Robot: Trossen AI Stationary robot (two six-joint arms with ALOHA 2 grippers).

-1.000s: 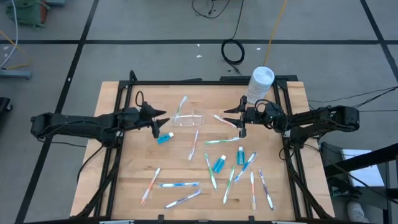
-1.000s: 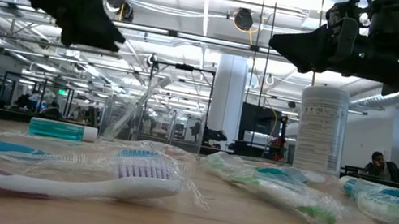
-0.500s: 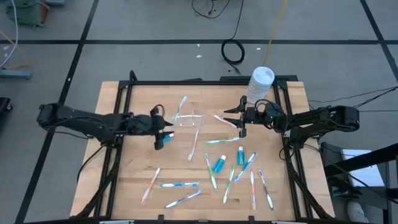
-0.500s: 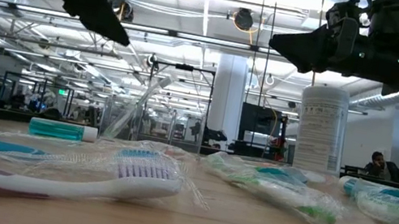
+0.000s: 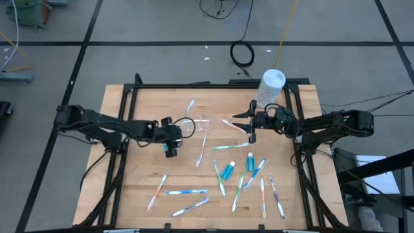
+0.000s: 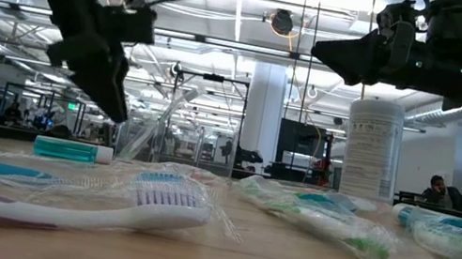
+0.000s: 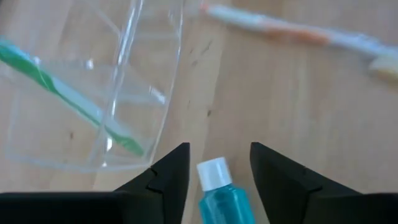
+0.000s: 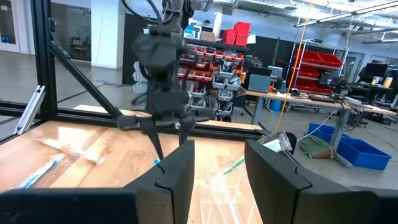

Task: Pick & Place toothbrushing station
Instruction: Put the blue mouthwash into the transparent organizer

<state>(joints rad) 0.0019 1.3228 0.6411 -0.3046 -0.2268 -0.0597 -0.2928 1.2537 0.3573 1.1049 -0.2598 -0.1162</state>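
Note:
The clear cup (image 5: pixel 197 124) stands upright mid-table, and in the left wrist view (image 7: pixel 93 93) a green toothbrush (image 7: pixel 74 102) shows through it. A small blue toothpaste tube with a white cap (image 7: pixel 216 186) lies flat on the table beside the cup. My left gripper (image 7: pixel 217 155) is open and points down, one finger on each side of the tube's cap end without touching it. It also shows in the high view (image 5: pixel 171 144). My right gripper (image 5: pixel 249 127) is open and empty, held in the air right of the cup.
Several toothbrushes (image 5: pixel 239 184) and two more blue tubes (image 5: pixel 228 170) lie scattered over the near half of the table. An orange toothbrush (image 7: pixel 292 34) lies on the near side of the cup. A white canister (image 5: pixel 272 87) stands at the far right. A black frame (image 5: pixel 207 84) rims the table.
My left gripper has moved toward the table's right edge and down, tipping from level to pointing down over the blue tube beside the cup. The tube and the cup have stayed where they were.

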